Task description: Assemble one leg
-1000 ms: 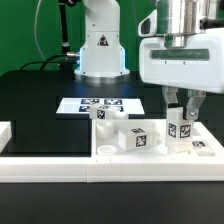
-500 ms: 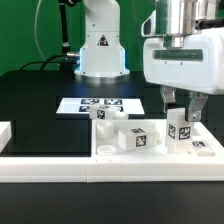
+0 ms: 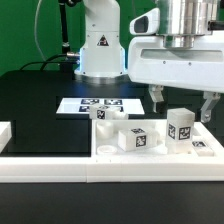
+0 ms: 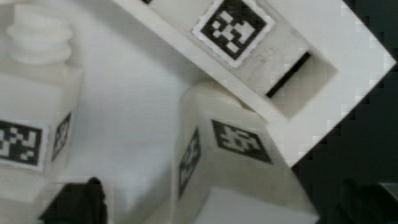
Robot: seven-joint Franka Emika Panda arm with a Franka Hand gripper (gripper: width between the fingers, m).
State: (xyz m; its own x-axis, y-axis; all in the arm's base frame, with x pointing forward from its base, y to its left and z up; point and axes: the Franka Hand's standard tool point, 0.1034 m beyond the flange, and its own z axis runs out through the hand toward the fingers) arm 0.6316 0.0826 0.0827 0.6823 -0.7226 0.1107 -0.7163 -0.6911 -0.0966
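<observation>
The gripper (image 3: 181, 103) hangs with fingers spread wide and empty around the top of the leg (image 3: 181, 127), which stands upright on the white panel (image 3: 118, 152) beside another tagged block (image 3: 136, 138).

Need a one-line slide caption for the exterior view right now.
Open pincer straddles top of upright white tagged plastic leg block on the white panel.

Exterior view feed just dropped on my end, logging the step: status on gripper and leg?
Gripper open, still around the top of the leg. Leg upright on the white panel, released. Other legs alongside, nothing obstructing.
</observation>
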